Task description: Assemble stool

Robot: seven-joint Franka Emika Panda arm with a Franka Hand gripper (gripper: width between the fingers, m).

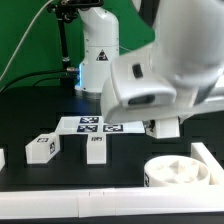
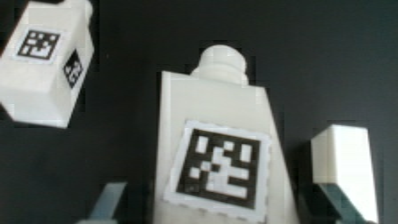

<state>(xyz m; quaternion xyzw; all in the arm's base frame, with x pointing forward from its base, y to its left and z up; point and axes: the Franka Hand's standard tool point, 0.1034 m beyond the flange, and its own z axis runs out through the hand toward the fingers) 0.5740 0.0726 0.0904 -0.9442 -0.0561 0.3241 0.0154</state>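
The robot's white arm (image 1: 165, 70) fills the exterior view's right, reaching down over the black table (image 1: 120, 172). Low white wall pieces (image 1: 70, 205) edge the table's near side. The round seat (image 1: 180, 172) lies flat at the exterior view's lower right, sockets facing up. The marker board (image 1: 90, 124) lies farther back, behind two loose legs resting apart: the outer leg (image 1: 42, 147) and the middle leg (image 1: 97, 148). In the wrist view the gripper (image 2: 226, 178) is closed on the held leg (image 2: 222, 120), tag towards the camera, with a finger (image 2: 338, 160) on each side. A neighbouring leg (image 2: 50, 60) lies near it, not touching.
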